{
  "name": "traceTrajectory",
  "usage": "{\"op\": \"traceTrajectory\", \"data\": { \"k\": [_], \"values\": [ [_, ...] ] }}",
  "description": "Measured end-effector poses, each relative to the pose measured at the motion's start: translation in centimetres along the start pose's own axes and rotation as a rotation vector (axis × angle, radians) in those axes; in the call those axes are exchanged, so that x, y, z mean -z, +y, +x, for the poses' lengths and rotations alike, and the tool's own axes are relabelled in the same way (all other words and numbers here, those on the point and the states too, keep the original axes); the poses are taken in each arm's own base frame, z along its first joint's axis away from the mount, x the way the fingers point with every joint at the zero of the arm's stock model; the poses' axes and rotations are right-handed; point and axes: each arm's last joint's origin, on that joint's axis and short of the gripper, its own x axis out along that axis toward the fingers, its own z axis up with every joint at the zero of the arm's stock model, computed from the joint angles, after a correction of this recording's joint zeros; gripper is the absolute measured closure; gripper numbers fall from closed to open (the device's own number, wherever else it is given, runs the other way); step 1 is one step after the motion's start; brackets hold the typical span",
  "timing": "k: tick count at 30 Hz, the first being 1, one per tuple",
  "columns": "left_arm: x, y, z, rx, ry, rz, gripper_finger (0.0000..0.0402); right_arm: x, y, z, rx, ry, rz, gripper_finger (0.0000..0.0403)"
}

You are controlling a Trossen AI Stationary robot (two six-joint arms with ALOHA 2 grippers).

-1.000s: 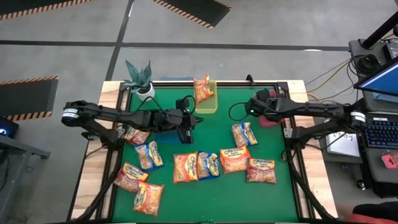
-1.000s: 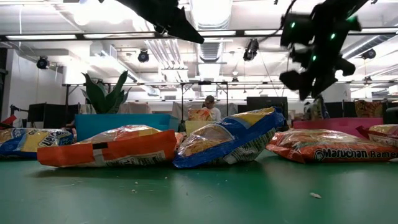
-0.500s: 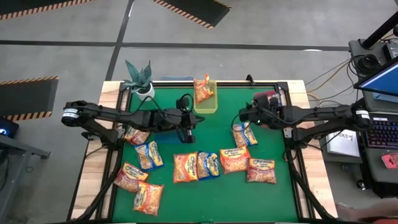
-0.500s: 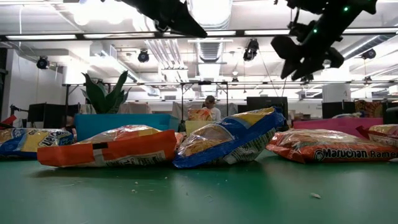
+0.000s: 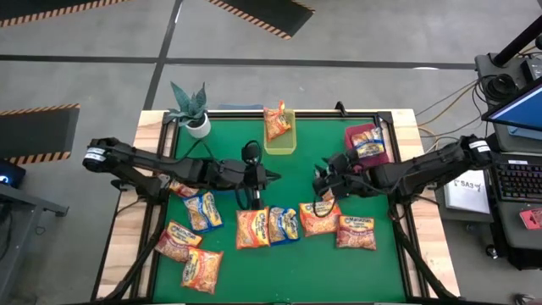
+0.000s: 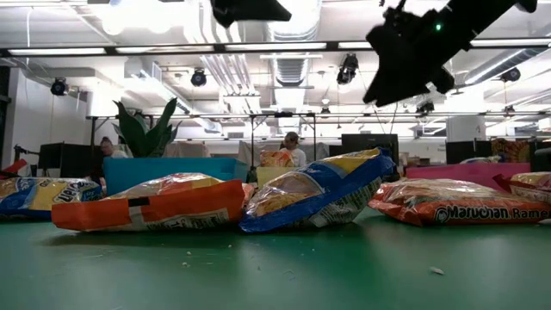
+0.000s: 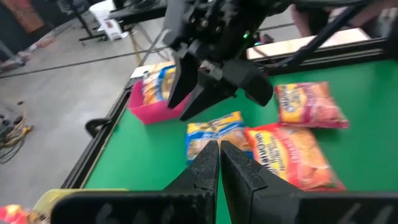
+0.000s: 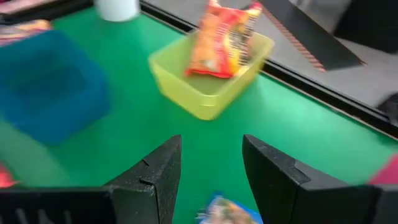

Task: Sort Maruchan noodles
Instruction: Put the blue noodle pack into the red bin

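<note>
Right jaws above blue-edged packet (image 5: 328, 194)

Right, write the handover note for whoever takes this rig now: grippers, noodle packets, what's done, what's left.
Left gripper: shut, empty, above mid-table.
Right gripper: open, empty, hovering over the blue-edged packet right of centre.
Done: one orange packet stands in the yellow bin; one blue-edged packet lies in the pink bin, which looks mis-sorted.
Left: the loose packets on the green mat, a centre row and a cluster at the left. The blue bin appears in the low view and the right wrist view.
</note>
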Motion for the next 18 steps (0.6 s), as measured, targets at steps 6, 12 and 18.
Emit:
{"op": "traceTrajectory", "data": {
  "k": [6,12,18],
  "values": [
    [-1.0,-1.8,-0.9,0.057,-0.026,0.018,0.0402,0.0,1.3,-0.3,-0.067,-0.046,-0.005,0.0243],
    [-1.0,-2.7,-1.3,0.086,-0.02,0.034,0.0402,-0.1,1.4,-0.3,-0.073,-0.052,-0.016,0.0243],
    [-0.5,-2.8,-1.3,0.091,0.018,0.044,0.0402,-0.1,1.5,-0.4,-0.077,-0.058,-0.02,0.0243]
  ]
}}
